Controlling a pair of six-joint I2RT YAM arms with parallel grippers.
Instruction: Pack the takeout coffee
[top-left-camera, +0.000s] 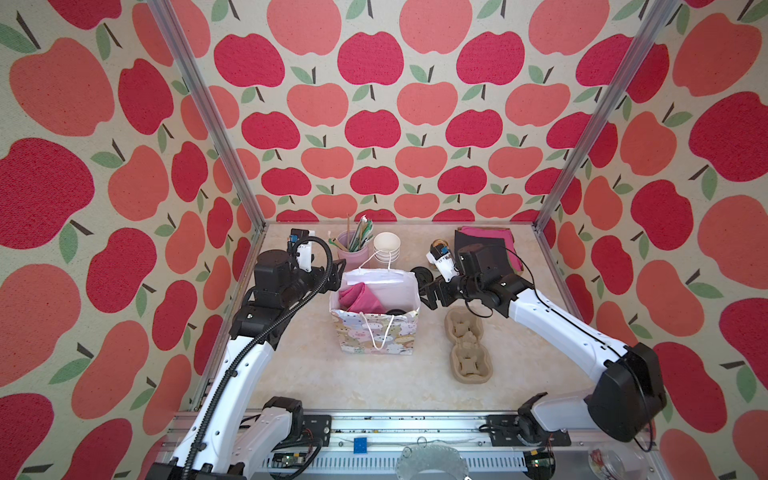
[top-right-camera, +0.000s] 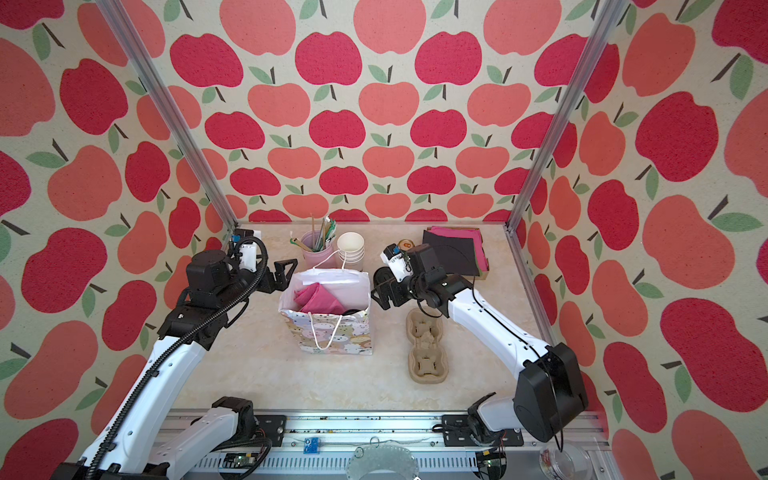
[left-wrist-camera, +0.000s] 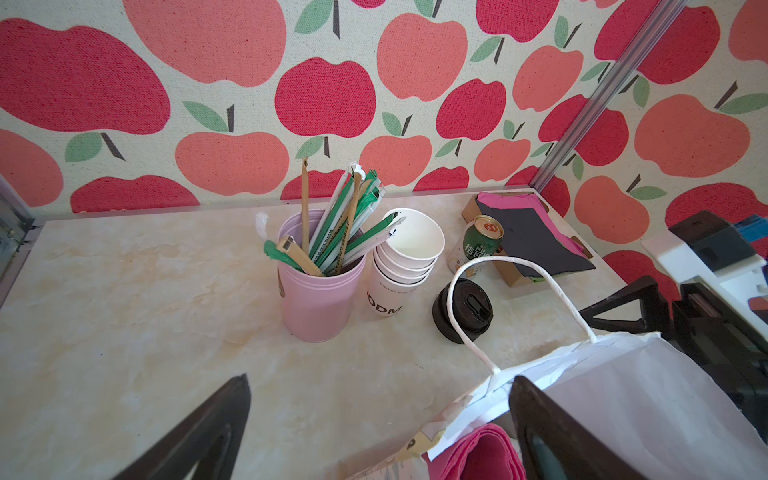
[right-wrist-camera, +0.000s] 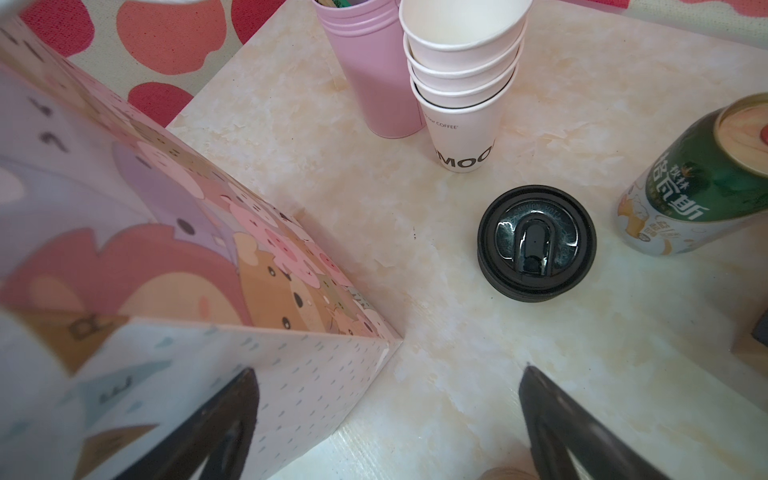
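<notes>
Sitting beside the cartoon-printed paper gift bag (right-wrist-camera: 208, 257), round black sip lid lies untouched; left gripper (left-wrist-camera: 379, 377) and right gripper (right-wrist-camera: 387, 369) both spread wide, empty.

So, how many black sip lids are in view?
1 for certain: the black lid sits on the table between the paper bag and the green can. A dark round thing inside the bag, beside the pink cloth, may be a second; it is mostly hidden.

Takeout coffee (right-wrist-camera: 536, 243) shows only its top; can (right-wrist-camera: 702, 178) edge-cropped.
</notes>
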